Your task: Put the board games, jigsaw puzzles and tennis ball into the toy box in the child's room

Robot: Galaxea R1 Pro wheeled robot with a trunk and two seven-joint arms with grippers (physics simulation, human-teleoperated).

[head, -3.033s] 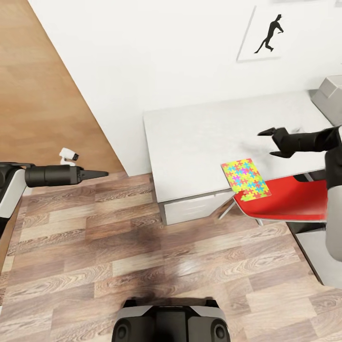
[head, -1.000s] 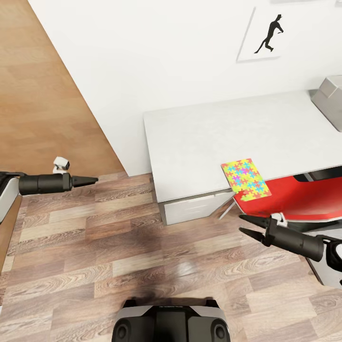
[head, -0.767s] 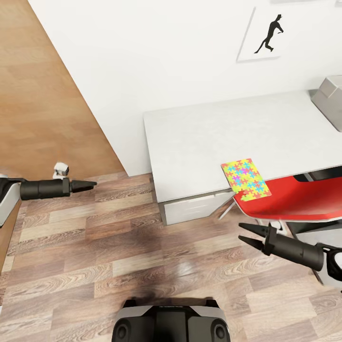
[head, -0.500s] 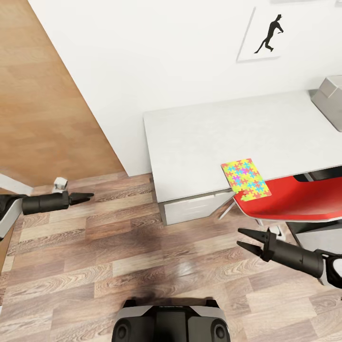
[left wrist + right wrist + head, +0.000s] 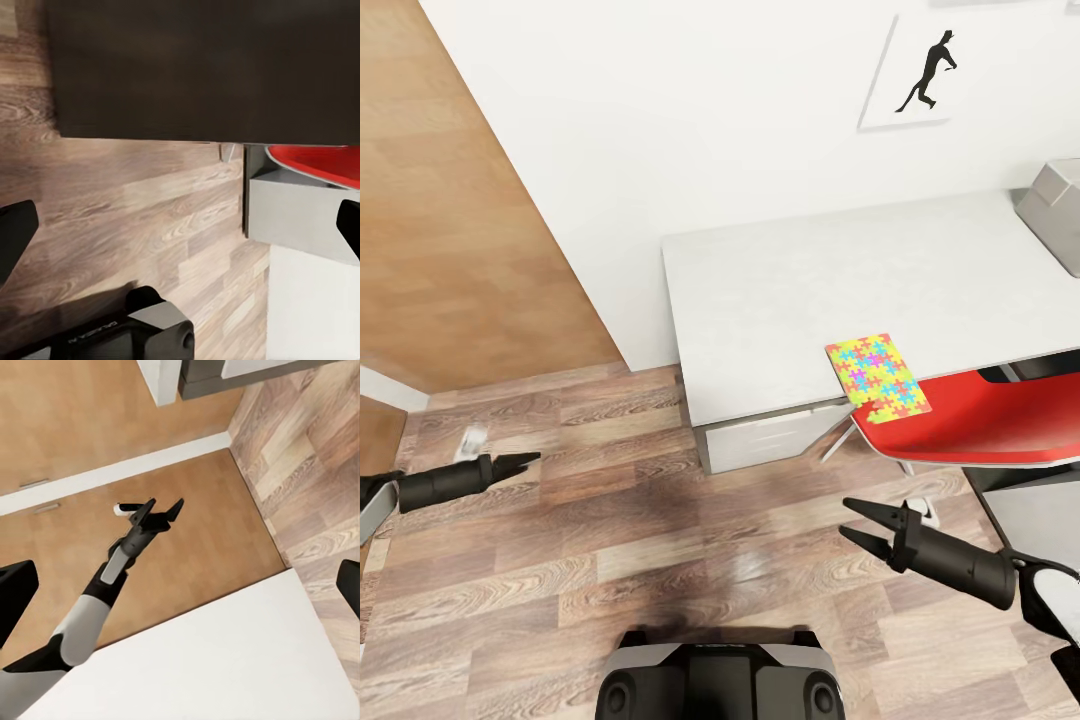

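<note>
Puzzle: 1 jigsaw puzzle (image 5: pixel 877 379) lies flat at the table's (image 5: pixel 780 300) front edge, its near corner hanging out over the red chair (image 5: pixel 980 425).
Toy box: the toy box (image 5: pixel 1057 208) peeks in at the far right end of the table, well apart from the puzzle.
Right gripper: the right gripper (image 5: pixel 862 522) hangs low over the wood floor (image 5: pixel 660 540), in front of the table, fingers spread, nothing held.
Left gripper: the left gripper (image 5: pixel 520 461) hovers over the floor, well left of the table; its fingers are spread wide open, empty.
Risk: the overhanging puzzle could tip onto the chair or floor if a rising arm clips that corner or the chair.
Risk 2: the thin board gives the fingers little to grab, so a pinch may only slide it off the table.
Change: 3 seconds ago the right gripper was above the table beside the puzzle; now it is down near the floor, and the left arm has sunk too. The puzzle has not moved.
</note>
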